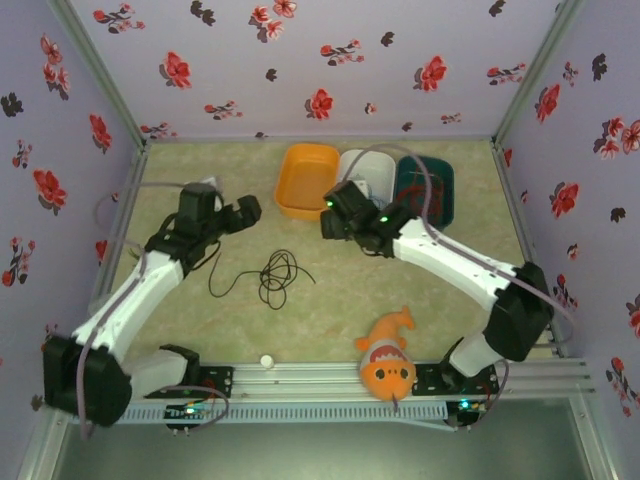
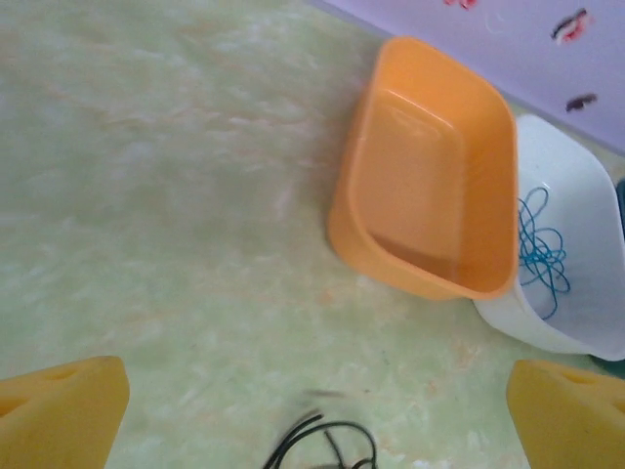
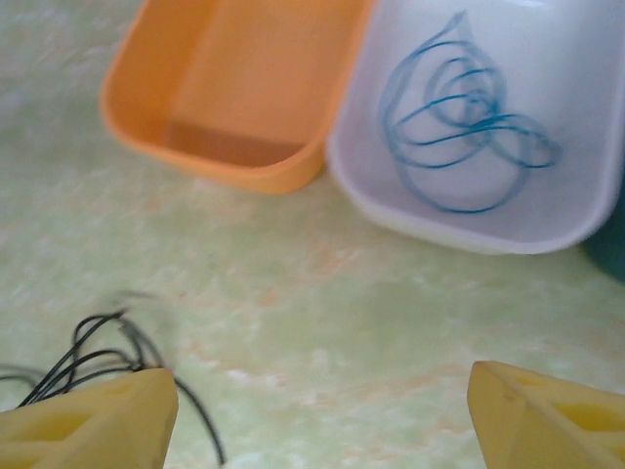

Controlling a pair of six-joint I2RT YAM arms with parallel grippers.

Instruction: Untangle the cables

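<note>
Sitting in a row at far edge of table (image 1: 330, 310): orange tray (image 1: 305, 180), white tray (image 1: 365, 165), dark green tray (image 1: 445, 200), orange pressing right against white. Lying by front rail (image 1: 320, 378): orange fish toy (image 1: 388, 362), small white object (image 1: 266, 362) well to its left. Enclosing everything: floral walls (image 1: 300, 70).

Mottled green table (image 1: 330, 320) — orange tray (image 1: 305, 180), white tray (image 1: 370, 167), teal tray (image 1: 445, 195) side by side at back; black cable (image 1: 277, 275) coiled mid-table.

Left arm (image 1: 130, 300) and right arm (image 1: 450, 262): white link shells, black joint housings. A thick grey cable (image 1: 140, 187) follows each arm. Green indicator lights (image 1: 381, 219) mark the right wrist. Claw fingers (image 2: 59, 415) are yellow wedges.
</note>
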